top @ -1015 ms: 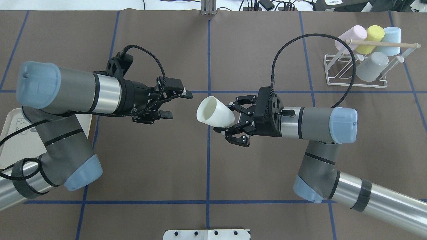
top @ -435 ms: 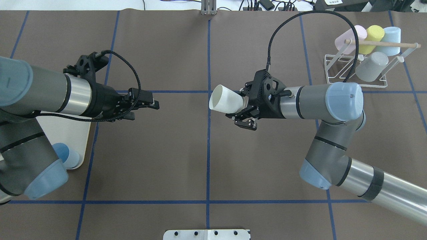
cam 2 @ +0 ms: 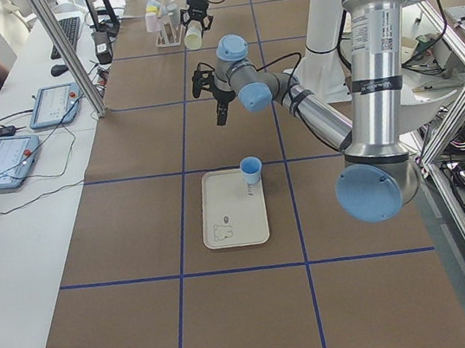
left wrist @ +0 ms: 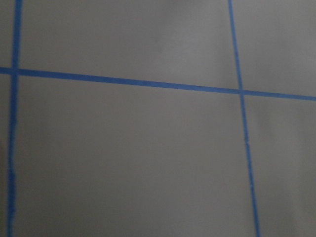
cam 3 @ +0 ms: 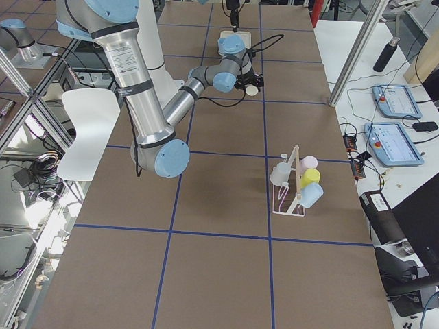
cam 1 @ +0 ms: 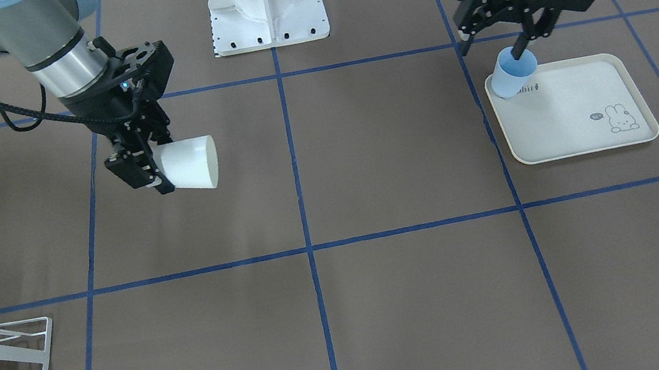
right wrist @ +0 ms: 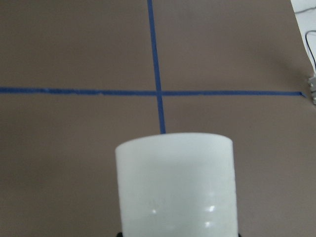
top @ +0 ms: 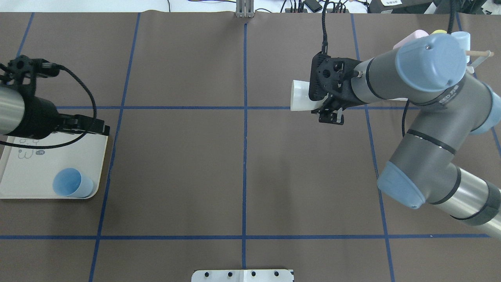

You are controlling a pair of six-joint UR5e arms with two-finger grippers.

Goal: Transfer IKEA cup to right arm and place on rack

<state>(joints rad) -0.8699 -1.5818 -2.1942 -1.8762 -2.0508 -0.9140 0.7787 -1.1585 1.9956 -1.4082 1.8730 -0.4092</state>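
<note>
- Well apart from the rack (cam 3: 291, 195), toward the table's middle, the white cup (cam 1: 189, 164) hangs in the air, clamped by its base in the right gripper (cam 1: 158, 167).
- The cup's long axis is tilted but nearer upright than level. Its open mouth points mostly down at the table and its gripped base faces up.
- The handover looks finished. What remains is carrying the cup over and, I judge, turning the wrist until the mouth faces the slanted prongs.
- Four cups already sit on the rack, so a free prong must be chosen.
- Far across the table from the rack, the left gripper (cam 1: 493, 49) hangs with fingers spread, holding nothing, over bare table beside the tray with the blue cup (cam 1: 510, 74); the right arm is much the nearer.
</note>
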